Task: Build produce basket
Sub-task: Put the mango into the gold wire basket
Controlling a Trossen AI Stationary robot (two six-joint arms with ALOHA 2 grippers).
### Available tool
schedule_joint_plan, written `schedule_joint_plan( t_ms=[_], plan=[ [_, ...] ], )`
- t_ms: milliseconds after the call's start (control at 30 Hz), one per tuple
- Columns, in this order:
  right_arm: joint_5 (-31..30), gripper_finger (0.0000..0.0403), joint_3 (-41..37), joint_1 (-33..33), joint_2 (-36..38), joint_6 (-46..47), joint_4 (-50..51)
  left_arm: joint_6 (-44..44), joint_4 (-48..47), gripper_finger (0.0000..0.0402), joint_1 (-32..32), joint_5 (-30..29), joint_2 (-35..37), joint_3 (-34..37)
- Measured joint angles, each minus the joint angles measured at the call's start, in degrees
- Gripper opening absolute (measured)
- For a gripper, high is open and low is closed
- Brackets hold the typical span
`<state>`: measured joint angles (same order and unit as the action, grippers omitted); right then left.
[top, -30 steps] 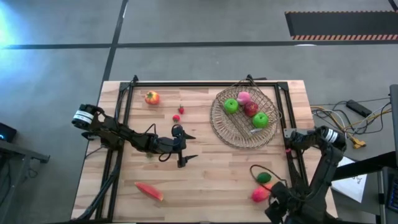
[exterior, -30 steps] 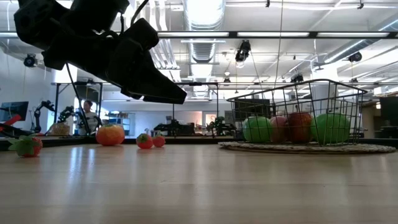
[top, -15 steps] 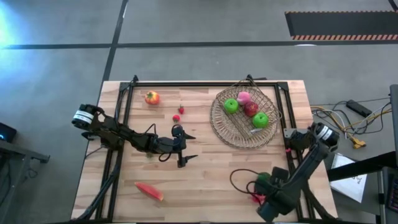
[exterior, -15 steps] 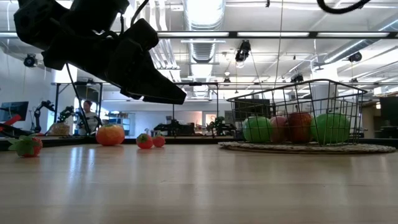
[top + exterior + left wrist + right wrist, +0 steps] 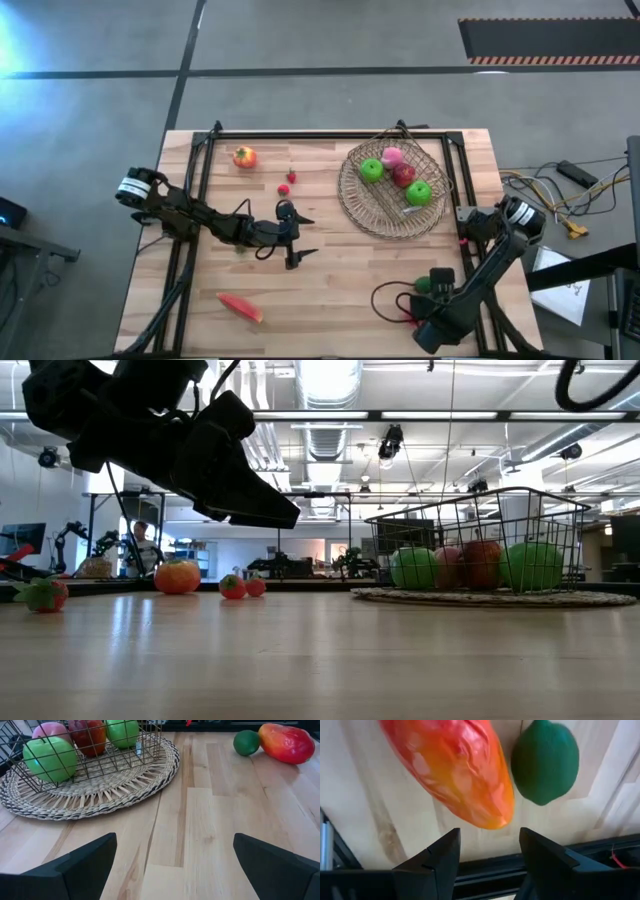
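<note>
Dark right pincer [image 5: 487, 851] half-open, empty, above mango [image 5: 452, 767], lime [image 5: 545, 760]

Pale wood table [image 5: 330, 270], and on it: a tomato [image 5: 244, 157] at the far left, two strawberries [image 5: 288, 182] close by, a watermelon slice [image 5: 240, 307] near the front edge. The round woven mat [image 5: 360, 205] sits far right. Front right, a lime [image 5: 246, 742] lies just beside an orange-red fruit [image 5: 285, 743].
</note>
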<state>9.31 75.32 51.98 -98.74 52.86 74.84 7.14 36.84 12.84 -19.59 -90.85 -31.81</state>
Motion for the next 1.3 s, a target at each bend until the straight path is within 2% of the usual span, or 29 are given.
schedule_joint_plan(
  t_ms=[100,533,733,1033,1300],
  plan=[
    [1.6,0.0196,-1.4,0.0,0.0,0.1,-2.3,0.0,0.0,0.0384,0.0,0.0,0.0,0.0],
    [1.6,0.0196,-2.9,-0.2,0.0,1.7,-4.2,0.0,0.0,0.0384,0.0,0.0,0.0,0.0],
    [1.0,0.0196,-3.3,-0.3,0.0,2.7,-10.8,0.0,0.0,0.0384,0.0,0.0,0.0,0.0],
    [-10.4,0.0196,-1.6,-1.1,0.0,6.0,-18.3,0.0,0.0,0.0384,0.0,0.0,0.0,0.0],
    [-16.4,0.0196,-1.5,-1.0,0.0,12.1,-22.4,0.0,0.0,0.0384,0.0,0.0,0.0,0.0]
  ],
)
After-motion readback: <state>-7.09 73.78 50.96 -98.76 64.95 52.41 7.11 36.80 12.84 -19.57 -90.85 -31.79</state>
